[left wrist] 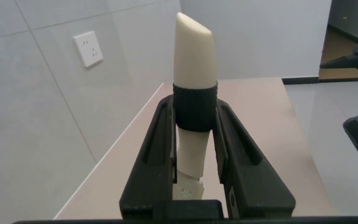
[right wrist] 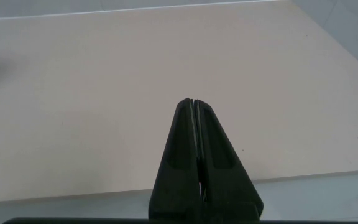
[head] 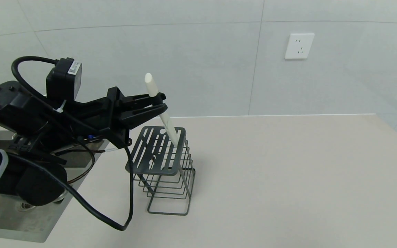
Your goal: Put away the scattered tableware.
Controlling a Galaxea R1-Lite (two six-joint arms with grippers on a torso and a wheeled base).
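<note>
The left gripper [head: 160, 103], held out level above the wire rack, is clamping a utensil [head: 151, 85] by its white handle. The utensil is tilting, its lower end seemingly entering the rack [head: 152, 171] on the tabletop [head: 288, 172]. Stowing looks half done; it is calling for lowering, then release. The right gripper [right wrist: 193, 107] is hanging closed and empty in front of the bare tabletop.

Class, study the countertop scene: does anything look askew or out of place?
Yes: the white-handled utensil held in the left gripper leans at a tilt rather than upright, its lower part at the top edge of the wire rack.
</note>
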